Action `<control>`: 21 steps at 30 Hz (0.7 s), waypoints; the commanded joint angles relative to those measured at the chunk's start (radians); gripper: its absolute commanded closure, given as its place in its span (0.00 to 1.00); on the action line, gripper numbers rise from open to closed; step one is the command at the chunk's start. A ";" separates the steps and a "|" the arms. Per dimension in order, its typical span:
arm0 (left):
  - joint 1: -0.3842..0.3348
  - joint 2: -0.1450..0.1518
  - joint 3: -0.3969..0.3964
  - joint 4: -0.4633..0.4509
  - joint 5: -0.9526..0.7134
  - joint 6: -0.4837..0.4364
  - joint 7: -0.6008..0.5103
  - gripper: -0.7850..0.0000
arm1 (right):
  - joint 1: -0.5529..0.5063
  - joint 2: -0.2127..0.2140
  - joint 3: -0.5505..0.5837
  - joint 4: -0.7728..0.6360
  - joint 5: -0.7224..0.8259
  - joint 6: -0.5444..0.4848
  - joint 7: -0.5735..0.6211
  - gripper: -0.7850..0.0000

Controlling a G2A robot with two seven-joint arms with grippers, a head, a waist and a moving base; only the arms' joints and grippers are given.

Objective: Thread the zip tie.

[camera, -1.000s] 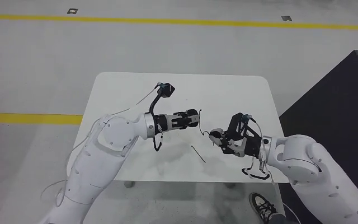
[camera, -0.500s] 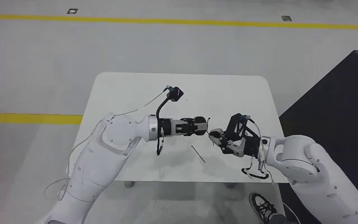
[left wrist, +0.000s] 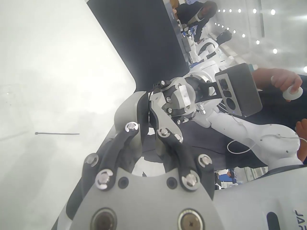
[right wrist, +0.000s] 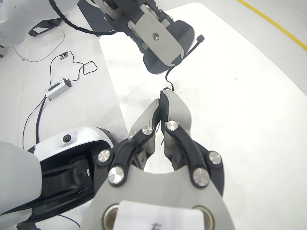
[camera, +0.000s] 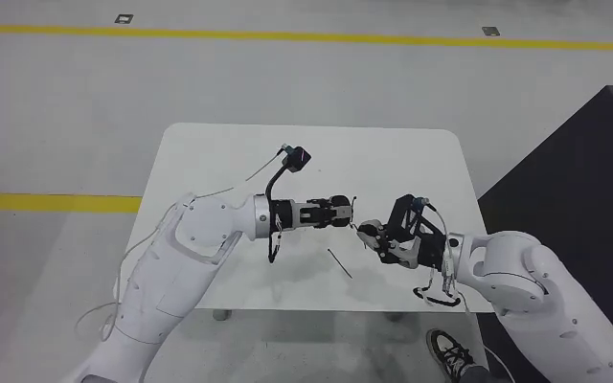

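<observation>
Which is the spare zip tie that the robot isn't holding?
Start at the white table and find where the two arms' jaws meet near its middle. Just toward the robot from there, the spare zip tie lies flat on the tabletop. It is straight and untouched, whereas the other zip tie curves in the air, pinched by both jaws.

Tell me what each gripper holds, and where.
One zip tie: left fingers grip near its head, right fingers near its tail.
</observation>
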 commanded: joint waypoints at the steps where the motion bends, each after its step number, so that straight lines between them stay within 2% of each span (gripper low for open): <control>1: 0.003 0.001 -0.010 -0.003 0.007 -0.010 0.021 0.79 | 0.001 -0.001 -0.002 -0.001 -0.001 0.000 -0.001 1.00; 16: 0.029 0.009 -0.034 -0.032 0.056 -0.006 0.064 0.84 | -0.006 -0.002 0.004 0.002 -0.002 -0.002 -0.012 1.00; 21: 0.040 0.013 -0.065 -0.035 0.052 -0.020 0.097 0.85 | -0.006 -0.002 0.016 0.002 0.089 -0.018 -0.014 1.00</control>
